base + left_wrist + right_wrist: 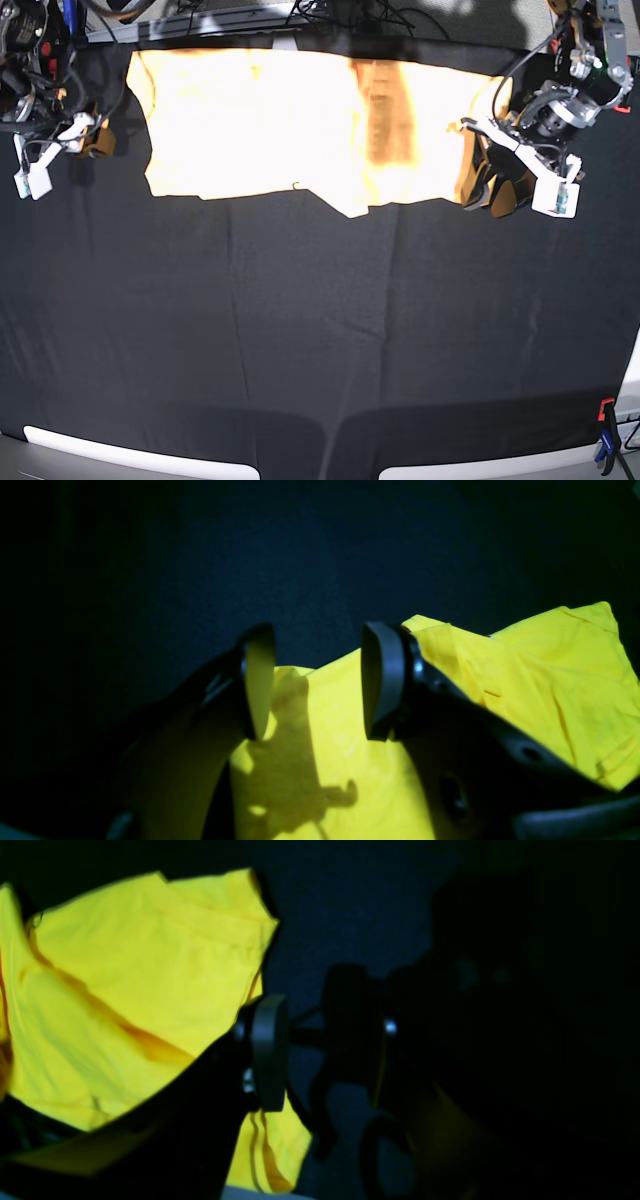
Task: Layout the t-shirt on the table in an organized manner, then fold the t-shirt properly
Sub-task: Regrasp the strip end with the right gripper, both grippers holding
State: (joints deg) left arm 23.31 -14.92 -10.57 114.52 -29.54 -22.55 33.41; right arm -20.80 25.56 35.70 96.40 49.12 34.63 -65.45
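Note:
The pale yellow-orange t-shirt point(270, 120) lies spread along the far edge of the black-clothed table point(320, 330), with a folded strip near its right side. My left gripper point(317, 680) is open and empty, its jaws apart high above the shirt's edge point(340, 760). In the base view it point(492, 188) sits at the shirt's right end. My right gripper point(310, 1040) is open beside the shirt's rumpled end point(130, 980), holding nothing. In the base view it point(95, 140) is just off the shirt's left end.
Cables and arm mounts crowd the far corners point(30, 60). A red clamp point(605, 410) grips the near right edge. The white rim point(140, 462) runs along the front. Bare black cloth fills the near half.

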